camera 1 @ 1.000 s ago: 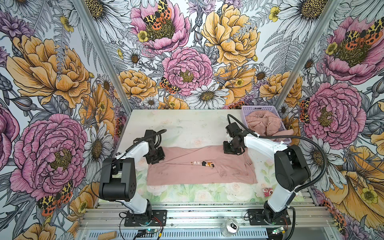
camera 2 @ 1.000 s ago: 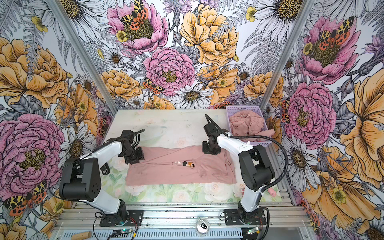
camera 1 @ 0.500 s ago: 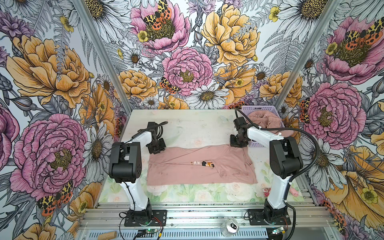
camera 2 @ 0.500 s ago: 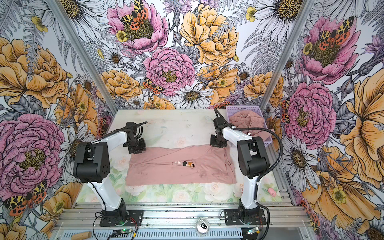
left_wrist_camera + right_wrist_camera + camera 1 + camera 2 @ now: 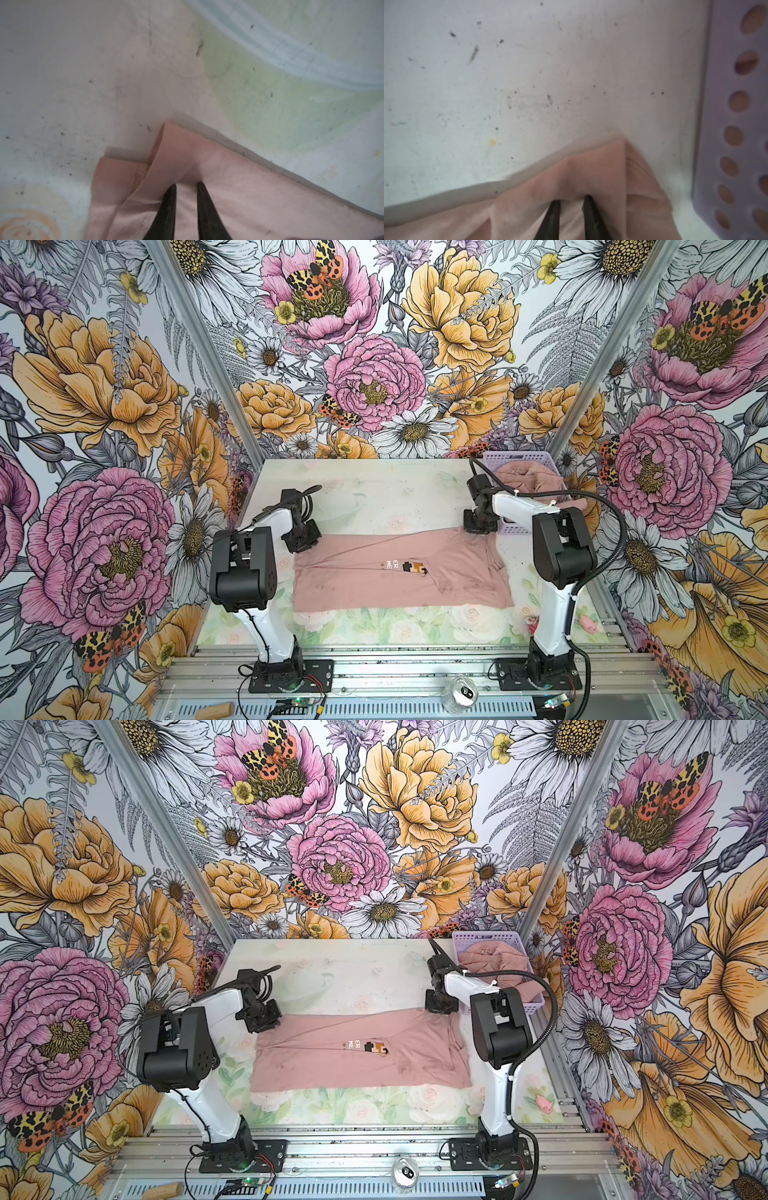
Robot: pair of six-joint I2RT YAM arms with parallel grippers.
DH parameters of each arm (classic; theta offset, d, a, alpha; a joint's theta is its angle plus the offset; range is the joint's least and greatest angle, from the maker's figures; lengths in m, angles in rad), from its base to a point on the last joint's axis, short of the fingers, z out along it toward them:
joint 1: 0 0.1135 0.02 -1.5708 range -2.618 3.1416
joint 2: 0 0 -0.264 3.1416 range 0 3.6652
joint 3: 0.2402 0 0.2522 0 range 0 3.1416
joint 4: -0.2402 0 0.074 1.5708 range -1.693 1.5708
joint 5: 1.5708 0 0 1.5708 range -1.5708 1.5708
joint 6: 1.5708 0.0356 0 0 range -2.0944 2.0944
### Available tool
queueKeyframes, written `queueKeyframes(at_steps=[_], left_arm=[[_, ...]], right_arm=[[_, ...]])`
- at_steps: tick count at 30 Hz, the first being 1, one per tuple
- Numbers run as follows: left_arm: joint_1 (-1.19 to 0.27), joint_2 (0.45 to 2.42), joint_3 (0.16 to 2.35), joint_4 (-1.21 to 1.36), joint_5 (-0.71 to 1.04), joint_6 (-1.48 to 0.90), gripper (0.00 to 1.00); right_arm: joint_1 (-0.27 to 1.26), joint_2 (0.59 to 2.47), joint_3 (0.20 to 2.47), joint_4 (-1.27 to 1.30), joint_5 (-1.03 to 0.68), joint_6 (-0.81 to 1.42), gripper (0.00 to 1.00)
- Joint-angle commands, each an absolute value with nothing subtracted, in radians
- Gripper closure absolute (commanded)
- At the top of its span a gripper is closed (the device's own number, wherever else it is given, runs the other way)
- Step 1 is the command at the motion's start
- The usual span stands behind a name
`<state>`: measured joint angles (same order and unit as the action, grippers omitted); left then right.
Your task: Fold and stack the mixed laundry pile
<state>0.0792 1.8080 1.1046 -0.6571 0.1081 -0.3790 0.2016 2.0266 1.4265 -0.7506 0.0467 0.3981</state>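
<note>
Since a second ago the T-shirt (image 5: 374, 585) has hardly stirred. It lies spread flat across the middle of the bench (image 5: 374, 489), dusty pink, with its pixel print (image 5: 411, 567) and white letters in the same spot. The arms are what changed. The right hand (image 5: 478, 526) has slid along the shirt's far edge, away from the middle, and now sits at the far right corner, just beside the basket (image 5: 517, 455). The left hand (image 5: 306, 537), which half a second ago stood just past the far edge, is back on the far left corner. Both elbows stand farther from the front rail than a second ago.

In the left wrist view the left hand (image 5: 186, 185) is narrow. Its black fingers (image 5: 168, 207) are closed on a ridge of pink cloth, next to the hem, which curls up at the corner. In the right wrist view the right hand (image 5: 572, 198) is equally narrow. The fabric rises in a peak to its fingers (image 5: 591, 216) and is pinched there, with a shadow under the raised edge.

The lavender basket stands at the far right corner of the bench, where it stood before. It holds bunched dusty-pink garments (image 5: 525, 481), with some cloth hanging over its near rim; how many pieces there are cannot be told. Pink shows through the round holes of its wall (image 5: 716, 124).
</note>
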Motion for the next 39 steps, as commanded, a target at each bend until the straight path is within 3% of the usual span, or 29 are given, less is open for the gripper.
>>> queueKeyframes(at_steps=[1,14,19,28,34,39], left_arm=[[0.114,1.848,1.045,-0.720,-0.019,-0.388,0.80],[0.210,1.873,1.128,-0.724,-0.051,-0.368,0.84],[0.221,1.852,1.134,-0.727,-0.029,-0.372,0.84],[0.168,1.690,1.163,-0.757,-0.012,-0.391,0.60],[0.088,1.679,1.234,-0.774,-0.005,-0.395,0.55],[0.037,1.708,1.262,-0.778,0.003,-0.396,0.54]], right_arm=[[0.191,2.075,1.456,-0.765,0.098,0.388,0.77],[0.259,2.171,1.618,-0.764,0.018,0.386,0.77],[0.270,2.153,1.688,-0.776,-0.003,0.367,0.71],[0.288,1.910,1.506,-0.856,-0.064,0.454,0.56],[0.358,1.884,1.406,-0.852,-0.109,0.528,0.54],[0.385,1.934,1.340,-0.838,-0.044,0.561,0.54]])
